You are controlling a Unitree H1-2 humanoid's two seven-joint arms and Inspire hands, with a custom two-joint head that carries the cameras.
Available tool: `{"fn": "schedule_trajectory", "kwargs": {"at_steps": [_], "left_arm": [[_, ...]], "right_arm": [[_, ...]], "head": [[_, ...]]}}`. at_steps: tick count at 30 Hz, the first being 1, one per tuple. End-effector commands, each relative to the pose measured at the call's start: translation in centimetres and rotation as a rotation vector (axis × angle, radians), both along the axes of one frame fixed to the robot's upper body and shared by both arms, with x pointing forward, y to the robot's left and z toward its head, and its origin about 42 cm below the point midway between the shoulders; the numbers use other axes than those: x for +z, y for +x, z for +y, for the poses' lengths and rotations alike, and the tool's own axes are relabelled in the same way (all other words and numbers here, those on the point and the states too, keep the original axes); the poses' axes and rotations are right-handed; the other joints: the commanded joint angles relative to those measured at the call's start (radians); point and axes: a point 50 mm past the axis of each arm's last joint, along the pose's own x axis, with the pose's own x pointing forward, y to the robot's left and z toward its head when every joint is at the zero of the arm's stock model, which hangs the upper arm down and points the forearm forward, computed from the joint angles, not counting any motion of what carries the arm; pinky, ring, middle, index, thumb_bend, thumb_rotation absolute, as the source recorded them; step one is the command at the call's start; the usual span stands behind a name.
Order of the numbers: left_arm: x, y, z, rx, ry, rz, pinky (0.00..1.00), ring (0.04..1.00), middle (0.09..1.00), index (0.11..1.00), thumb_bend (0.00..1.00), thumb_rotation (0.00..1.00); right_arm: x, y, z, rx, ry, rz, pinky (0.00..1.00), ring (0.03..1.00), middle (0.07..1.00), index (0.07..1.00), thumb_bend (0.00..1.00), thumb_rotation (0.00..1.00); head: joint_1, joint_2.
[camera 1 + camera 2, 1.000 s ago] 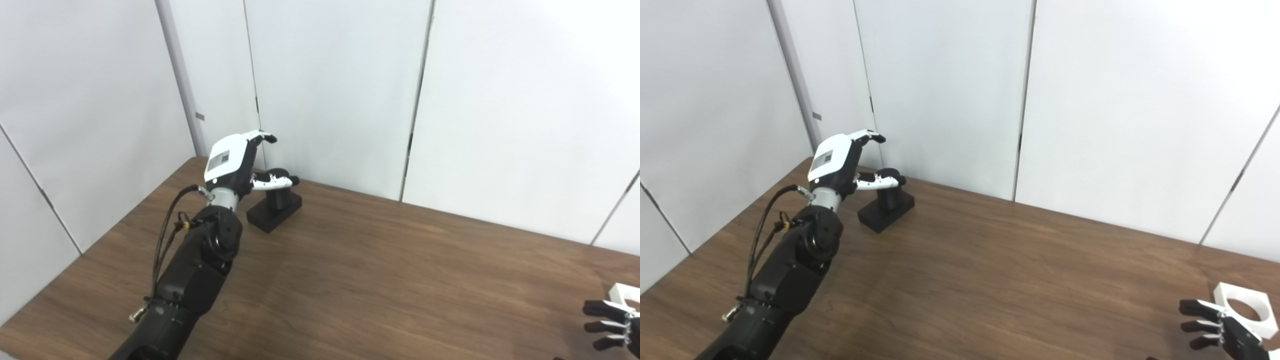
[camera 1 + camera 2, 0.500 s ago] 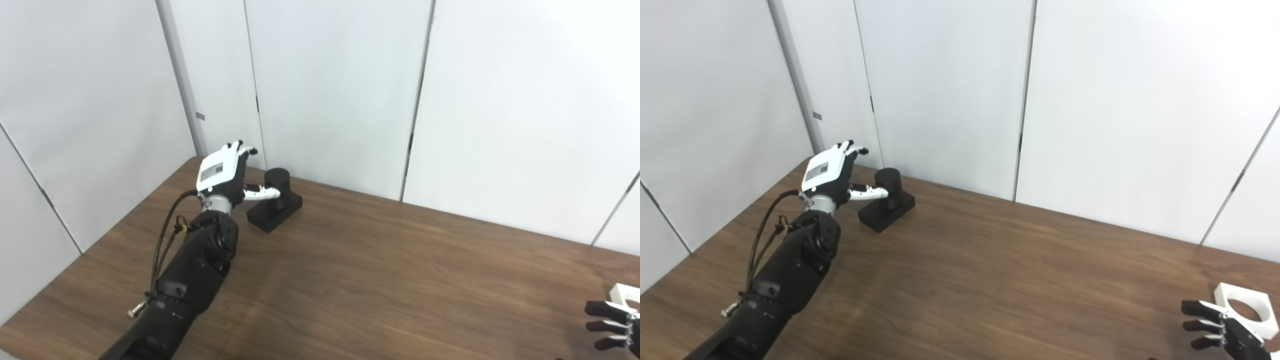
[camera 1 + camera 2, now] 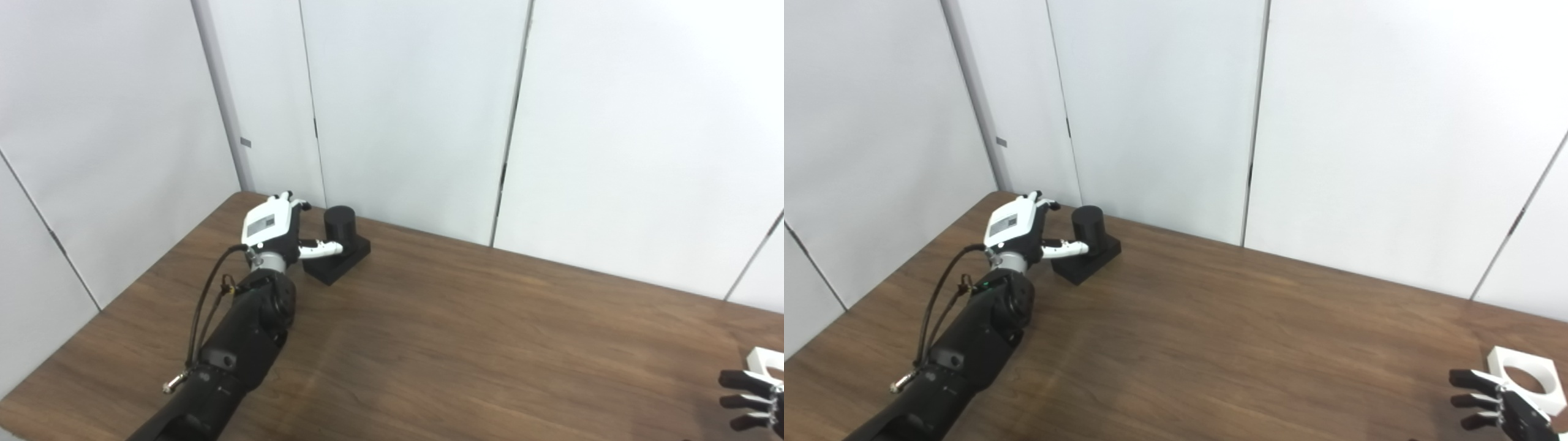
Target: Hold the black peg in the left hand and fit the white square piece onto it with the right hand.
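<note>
The black peg (image 3: 340, 223), a short cylinder on a black square base, stands at the far left of the wooden table (image 3: 465, 331) near the wall. My left hand (image 3: 272, 225) hangs just left of it, open, with the thumb reaching to the front of the peg and the fingers pointing past its far side. The white square piece (image 3: 1526, 378) with a round hole lies flat at the far right of the table, near the back wall. Just in front of it my right hand (image 3: 1497, 407) stays open, fingers spread, mostly cut off by the picture's edge.
White wall panels (image 3: 404, 110) close off the back and left sides of the table. The table's left edge (image 3: 122, 294) runs diagonally beside my left arm. A wide stretch of bare wood lies between the two hands.
My left hand has come down from above the peg to beside it, and the peg's top now shows. The right hand has barely moved.
</note>
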Motion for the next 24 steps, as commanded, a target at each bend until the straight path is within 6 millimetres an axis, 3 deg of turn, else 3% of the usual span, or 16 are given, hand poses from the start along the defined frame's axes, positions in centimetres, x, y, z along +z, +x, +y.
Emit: {"fn": "schedule_trajectory", "kwargs": {"at_steps": [1, 14, 24], "left_arm": [[2.6, 1.3, 0.2, 0.01, 0.017, -0.066, 0.93, 1.0, 0.988, 0.822, 1.0, 0.61], [1.2, 1.2, -0.7, 0.006, -0.003, -0.008, 0.94, 1.0, 0.987, 0.807, 1.0, 0.61], [-0.6, 1.3, -0.1, 0.026, 0.002, 0.025, 0.93, 1.0, 0.985, 0.808, 1.0, 0.59]], "right_arm": [[1.8, 0.3, -0.2, 0.018, -0.01, -0.092, 0.44, 0.591, 0.673, 0.656, 0.59, 0.0], [1.9, 0.2, -0.3, 0.015, -0.004, -0.096, 0.44, 0.593, 0.682, 0.664, 0.59, 0.0], [2.1, 0.0, -0.5, 0.012, -0.009, -0.106, 0.44, 0.589, 0.68, 0.659, 0.6, 0.01]], "head": [[0.0, 0.003], [-0.007, 0.009], [-0.008, 0.018]]}}
